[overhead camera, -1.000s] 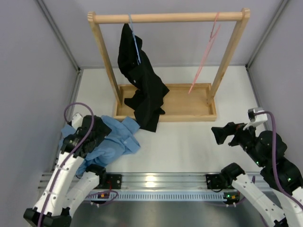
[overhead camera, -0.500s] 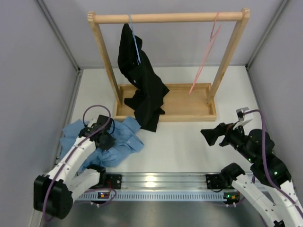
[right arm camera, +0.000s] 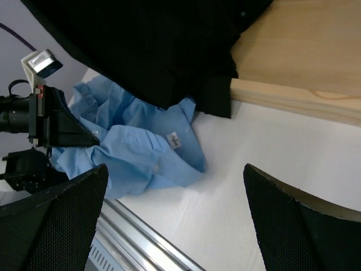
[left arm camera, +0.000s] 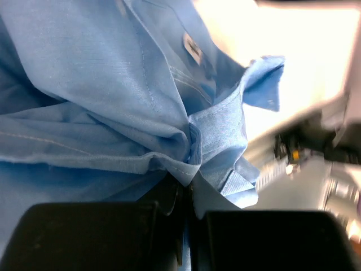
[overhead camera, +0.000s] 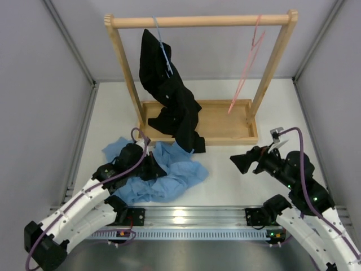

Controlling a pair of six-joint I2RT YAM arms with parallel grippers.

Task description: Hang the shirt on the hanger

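Overhead view of a white desk with a wooden clothes rack standing at its far side. The rack has a top rail, two posts and a shallow tray base.

The shirt, light blue and heavily wrinkled, lies crumpled on the desk just in front of the rack's left post, on the near side of the tray. It is not on any hanger.

The hanger, thin and pink, hangs by its hook from the right end of the rack's rail, close to the right post, with nothing on it.

A black shirt hangs from a thin light-blue hanger near the left end of the rail. Its lowest edge spills over the tray's front lip to the blue shirt's far edge; the two shirts touch there.

The left end effector holds a fold of the blue cloth above the desk in front of the rack's left half. Its wrist camera shows the two black fingers pressed almost together with a fold of the shirt pinched between them.

The right end effector hangs over bare desk in front of the rack's right half, pointing toward the shirt. Its fingers are spread wide and hold nothing.
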